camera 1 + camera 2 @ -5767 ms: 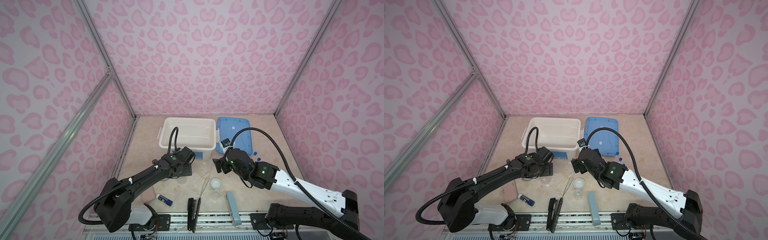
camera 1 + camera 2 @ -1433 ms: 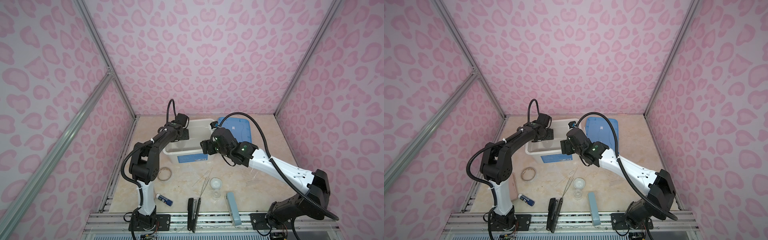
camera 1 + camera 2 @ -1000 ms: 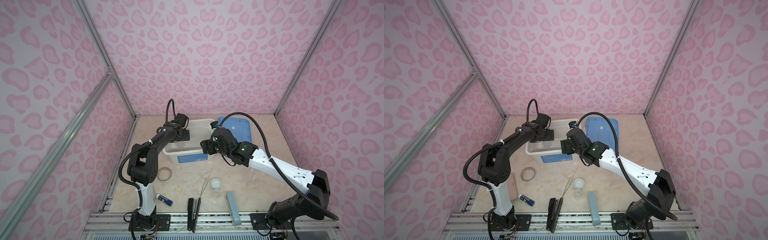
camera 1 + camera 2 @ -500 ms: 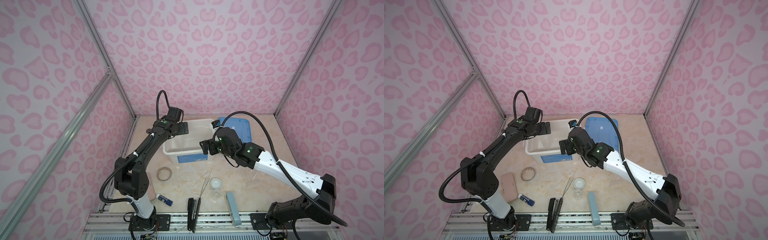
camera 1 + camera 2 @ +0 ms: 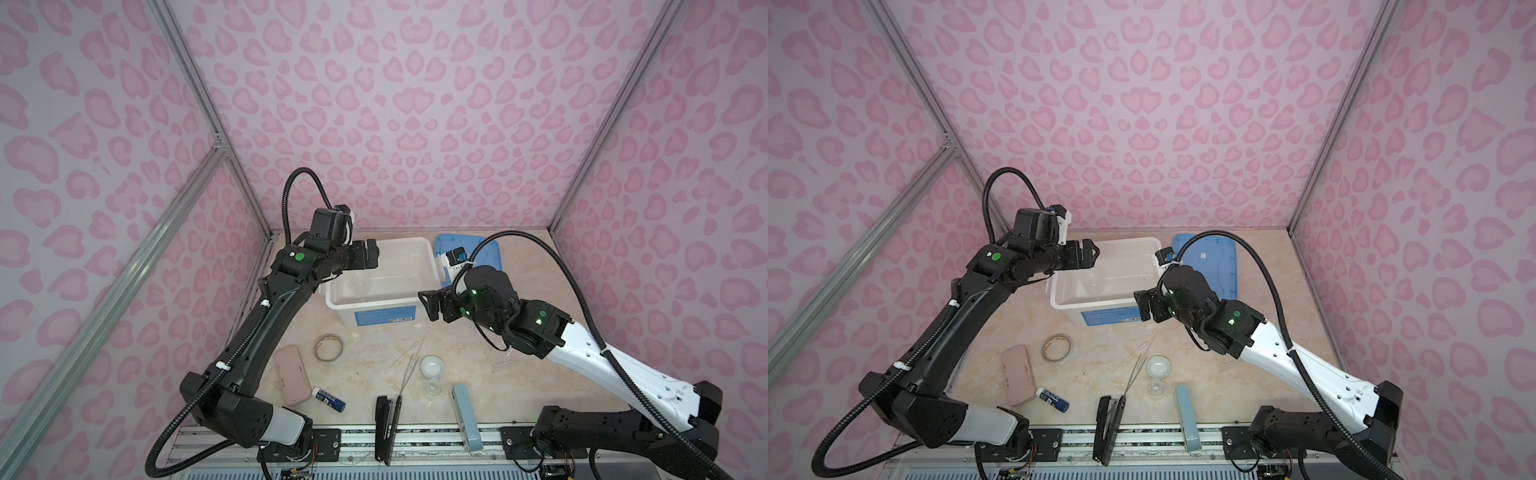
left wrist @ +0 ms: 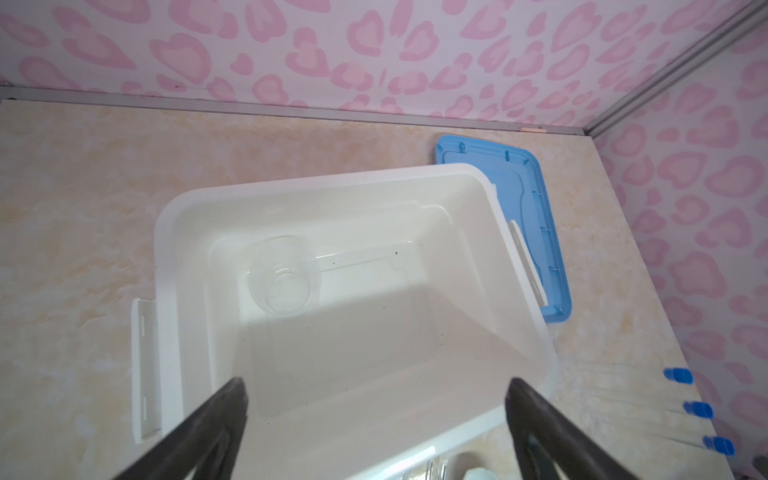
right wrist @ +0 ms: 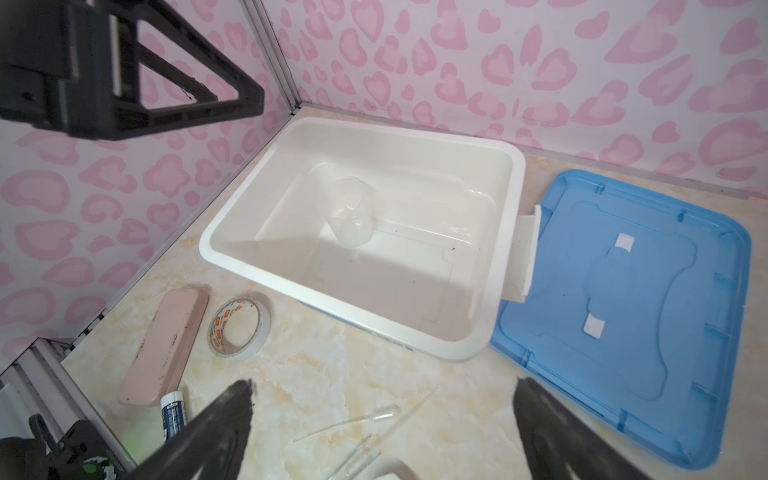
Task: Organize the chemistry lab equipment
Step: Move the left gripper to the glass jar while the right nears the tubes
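One marbled counter (image 5: 490, 374) carries everything. Two arms reach over it. The left end effector (image 5: 371, 257) hovers above the far left corner of the single white bin (image 5: 401, 251), its jaws spread wide and released, with nothing between them in the left wrist view (image 6: 376, 388). The right end effector (image 5: 428, 305) hangs just off the bin's near right corner, likewise released and empty (image 7: 384, 388). One blue lid (image 5: 1208, 257) lies flat on the bin's right, touching it. One pink case (image 5: 292, 375) lies near left. There are two staplers at the near edge, a black stapler (image 5: 388, 428) in the middle and a pale-blue stapler (image 5: 465, 415) to its right. One tape roll (image 5: 329, 348) sits just right of the case, and one glue stick (image 5: 328, 400) lies nearer. Inside the bin's left part rests one clear beaker (image 6: 284, 276); whether it stands upright I cannot tell. Three blue-capped tubes (image 6: 699, 410) lie side by side right of the bin, seen only from the left wrist. At least three thin clear droppers (image 7: 347, 424) lie mid-counter, too fine to count surely. One white dish (image 5: 432, 366) sits right of them, and one clear dish (image 5: 433, 389) sits just nearer.
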Controlling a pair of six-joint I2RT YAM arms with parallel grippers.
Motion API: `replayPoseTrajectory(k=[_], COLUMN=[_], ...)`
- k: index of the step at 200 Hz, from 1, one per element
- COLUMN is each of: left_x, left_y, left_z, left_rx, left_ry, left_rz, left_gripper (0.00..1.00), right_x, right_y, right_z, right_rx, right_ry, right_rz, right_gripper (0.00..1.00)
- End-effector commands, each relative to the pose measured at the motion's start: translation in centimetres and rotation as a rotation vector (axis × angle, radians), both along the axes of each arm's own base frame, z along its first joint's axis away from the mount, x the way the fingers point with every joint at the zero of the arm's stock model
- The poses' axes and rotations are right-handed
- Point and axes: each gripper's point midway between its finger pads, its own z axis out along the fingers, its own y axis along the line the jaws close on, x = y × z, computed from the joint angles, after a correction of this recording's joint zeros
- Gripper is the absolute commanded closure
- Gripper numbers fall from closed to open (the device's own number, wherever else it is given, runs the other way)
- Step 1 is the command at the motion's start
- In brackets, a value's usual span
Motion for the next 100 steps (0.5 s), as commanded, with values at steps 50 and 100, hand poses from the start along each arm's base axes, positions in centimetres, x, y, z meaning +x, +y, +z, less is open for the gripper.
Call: replayPoseTrajectory(k=[50, 100], left_x=[-12.1, -17.9], left_y=[-6.5, -10.3], left_z=[-2.1, -7.8], left_rx=[-0.011, -0.011], left_ry=[0.162, 0.296], left_rz=[-0.412, -0.531], left_gripper=[0.02, 0.03], right_x=[-3.3, -5.4], right_y=[-5.8, -7.9], right_z=[-4.4, -7.5], right_rx=[-0.037, -0.013], right_ry=[0.137, 0.243], right_rz=[-0.070, -0.060], right_gripper=[0.07, 0.08])
